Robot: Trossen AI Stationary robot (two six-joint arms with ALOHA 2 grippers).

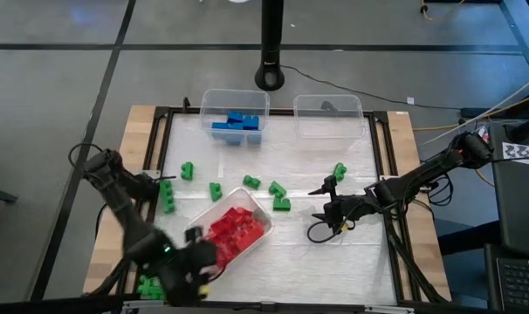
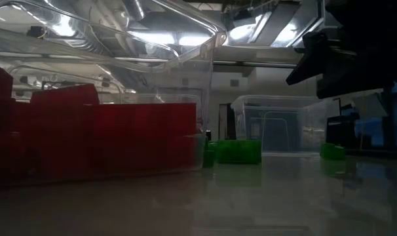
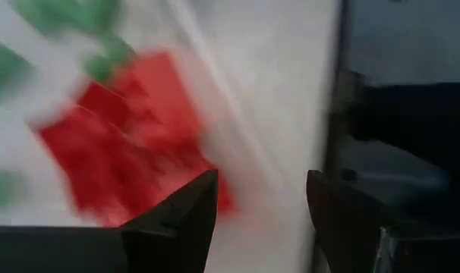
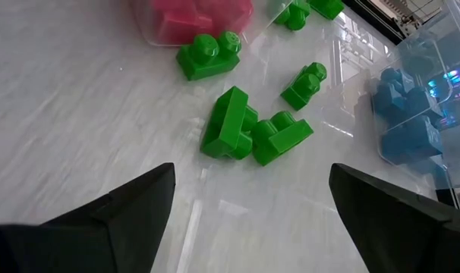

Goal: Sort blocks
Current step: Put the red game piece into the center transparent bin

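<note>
Red blocks [image 1: 237, 228] fill a clear bin [image 1: 257, 209] that lies at a slant on the table's near middle. Blue blocks [image 1: 238, 124] sit in the far left bin [image 1: 205, 105]. Green blocks [image 1: 278, 194] lie scattered on the table, and one [image 1: 147, 286] is at the near left edge. My left gripper [image 1: 197, 253] is open at the red bin's near left end; in its blurred wrist view the red blocks [image 3: 131, 152] show just ahead of it [image 3: 260, 212]. My right gripper [image 1: 327, 212] is open wide right of the green blocks [image 4: 230, 125], holding nothing. My left gripper is open at the near left end of the red blocks' bin. A clear wall [image 3: 237, 129] seems to run into the gap between the fingers [image 3: 192, 212]. The blur keeps me from telling whether they touch it.
A second clear bin [image 1: 328, 115] stands at the far edge, right of the blue one, with a small dark thing inside. A black post [image 1: 271, 74] rises behind the bins. A dark frame [image 1: 382, 174] borders the white work surface. Bare surface lies near the table's near right part [image 1: 334, 262].
</note>
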